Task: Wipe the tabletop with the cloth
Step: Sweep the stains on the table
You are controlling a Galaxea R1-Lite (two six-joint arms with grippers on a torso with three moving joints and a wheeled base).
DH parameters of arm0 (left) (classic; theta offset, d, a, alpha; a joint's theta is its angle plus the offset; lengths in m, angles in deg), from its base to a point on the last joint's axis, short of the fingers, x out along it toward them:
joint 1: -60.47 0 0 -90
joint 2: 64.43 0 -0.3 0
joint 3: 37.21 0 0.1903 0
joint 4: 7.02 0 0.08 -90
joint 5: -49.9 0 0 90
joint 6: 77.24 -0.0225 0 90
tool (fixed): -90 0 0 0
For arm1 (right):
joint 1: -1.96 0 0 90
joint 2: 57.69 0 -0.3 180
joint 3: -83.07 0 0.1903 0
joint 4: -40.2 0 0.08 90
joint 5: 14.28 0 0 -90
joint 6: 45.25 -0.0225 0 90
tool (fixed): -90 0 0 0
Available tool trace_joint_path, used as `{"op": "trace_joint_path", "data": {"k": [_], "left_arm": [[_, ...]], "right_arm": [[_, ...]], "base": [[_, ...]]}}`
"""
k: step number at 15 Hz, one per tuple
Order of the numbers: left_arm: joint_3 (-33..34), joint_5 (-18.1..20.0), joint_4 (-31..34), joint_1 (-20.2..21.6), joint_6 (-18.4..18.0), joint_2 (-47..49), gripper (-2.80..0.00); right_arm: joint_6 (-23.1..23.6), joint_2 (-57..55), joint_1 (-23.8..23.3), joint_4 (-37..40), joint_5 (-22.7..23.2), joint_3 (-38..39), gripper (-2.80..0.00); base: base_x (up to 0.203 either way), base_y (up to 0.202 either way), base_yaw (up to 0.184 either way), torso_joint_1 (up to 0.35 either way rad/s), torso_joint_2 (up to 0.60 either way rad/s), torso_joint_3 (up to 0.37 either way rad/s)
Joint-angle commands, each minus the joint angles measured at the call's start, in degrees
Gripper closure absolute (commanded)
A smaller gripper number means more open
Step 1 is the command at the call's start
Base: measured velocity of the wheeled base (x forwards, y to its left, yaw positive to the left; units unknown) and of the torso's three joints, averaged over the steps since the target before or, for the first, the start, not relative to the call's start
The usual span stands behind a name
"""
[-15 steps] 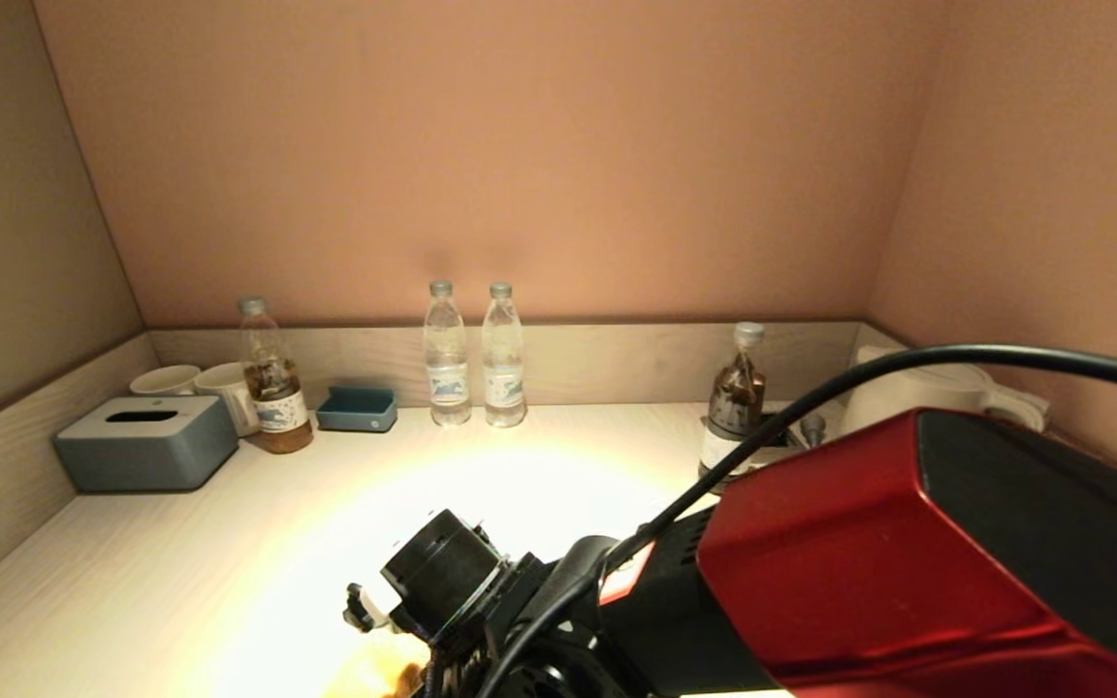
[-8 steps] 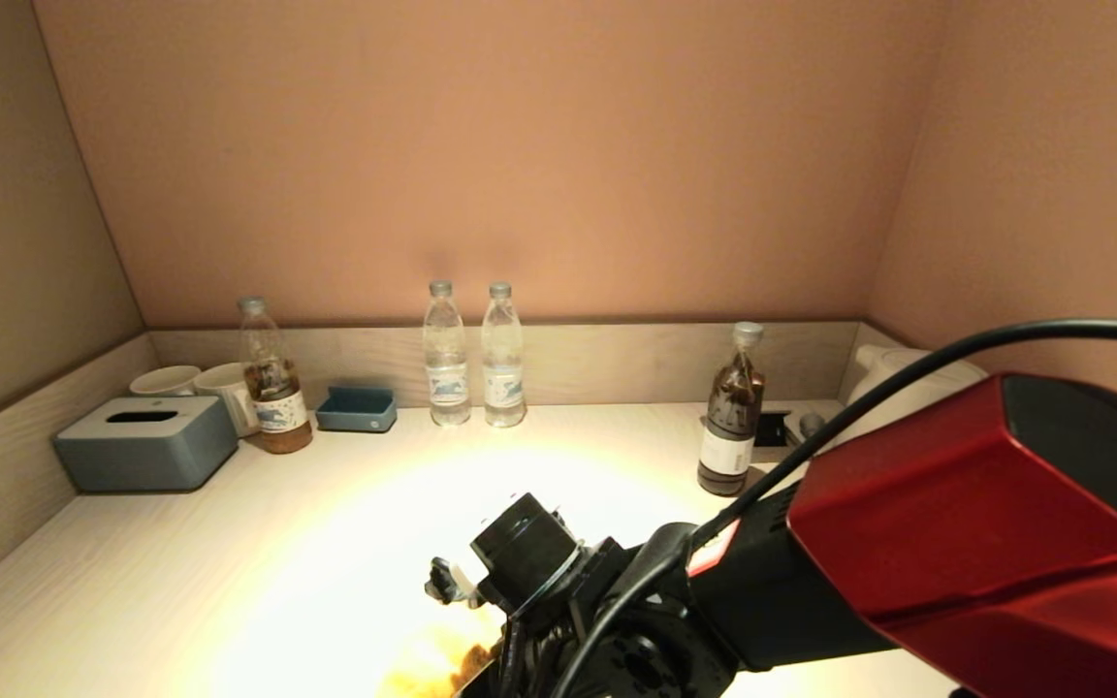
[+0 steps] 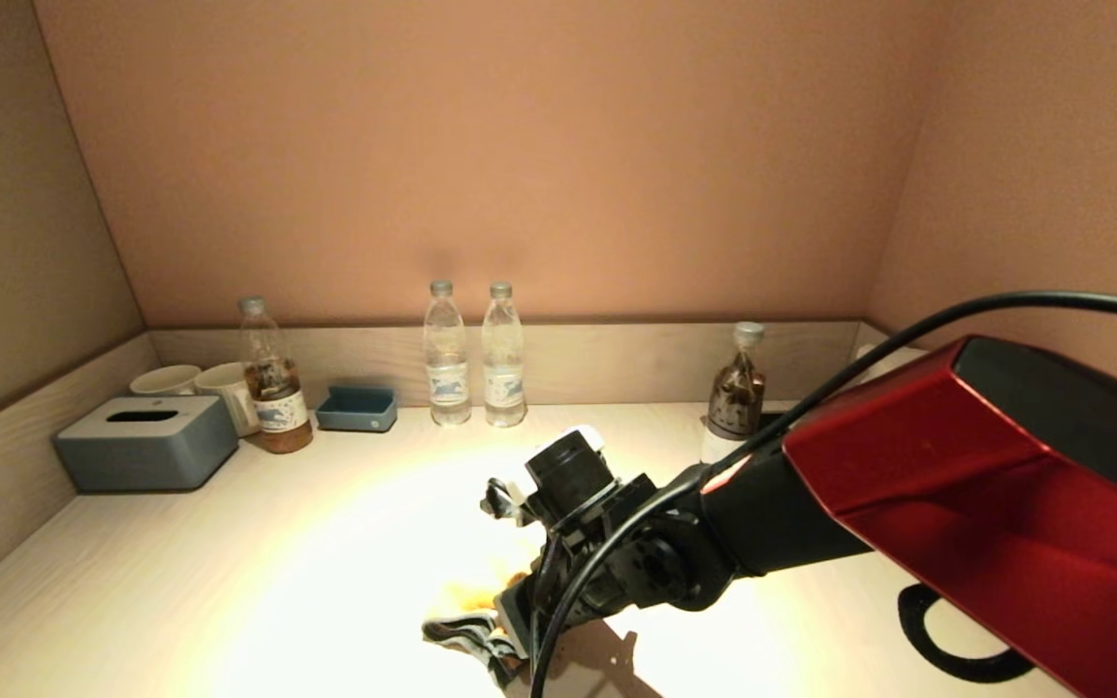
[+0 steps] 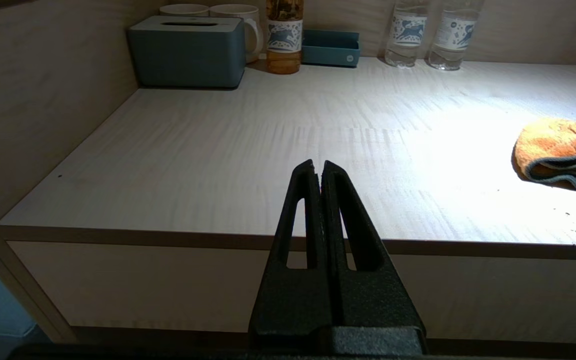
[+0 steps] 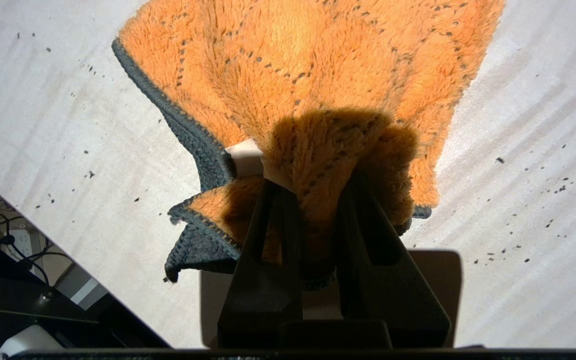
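The cloth [image 5: 308,75] is orange with grey-blue edging and lies bunched on the pale wood-grain tabletop [image 3: 229,562], near its front edge at the middle. My right gripper [image 5: 313,180] points down and is shut on a fold of the cloth, next to its white label [image 5: 245,152]. In the head view the cloth [image 3: 466,620] shows beside the right gripper [image 3: 515,625], under the red arm. Dark specks dot the tabletop [image 5: 518,125] around the cloth. My left gripper [image 4: 318,167] is shut and empty, higher than the counter's front edge at the left. The cloth [image 4: 553,145] shows far to its right.
Along the back rim stand a grey-blue tissue box [image 3: 146,441], two white cups [image 3: 195,383], a brown-filled bottle [image 3: 272,388], a blue tray [image 3: 357,409], two water bottles [image 3: 471,359] and another dark bottle [image 3: 738,388]. A black cable loop [image 3: 956,640] lies at the right.
My right arm has moved right and toward the back of the tabletop, dragging the cloth with it. More of the cloth now shows in the head view.
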Motion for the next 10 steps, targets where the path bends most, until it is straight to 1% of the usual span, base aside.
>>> {"op": "trace_joint_path", "data": {"k": [1,5,6,8,10], "left_arm": [[0.0,0.0,0.0,0.0,0.0,0.0,0.00],[0.0,0.0,0.0,0.0,0.0,0.0,0.00],[0.0,0.0,0.0,0.0,0.0,0.0,0.00],[0.0,0.0,0.0,0.0,0.0,0.0,0.00],[0.0,0.0,0.0,0.0,0.0,0.0,0.00]], "right_arm": [[0.0,-4.0,-1.1,0.6,0.1,-6.1,0.00],[-0.3,-10.5,-1.2,5.9,-0.1,-18.6,0.00],[-0.3,-11.2,-0.6,7.3,-0.1,-20.2,0.00],[-0.4,-11.3,2.2,8.3,-0.1,-21.5,0.00],[-0.7,-10.2,5.1,8.5,0.0,-20.5,0.00]], "base": [[0.000,0.000,0.000,0.000,0.00,0.000],[0.000,0.000,0.000,0.000,0.00,0.000],[0.000,0.000,0.000,0.000,0.00,0.000],[0.000,0.000,0.000,0.000,0.00,0.000],[0.000,0.000,0.000,0.000,0.00,0.000]]}}
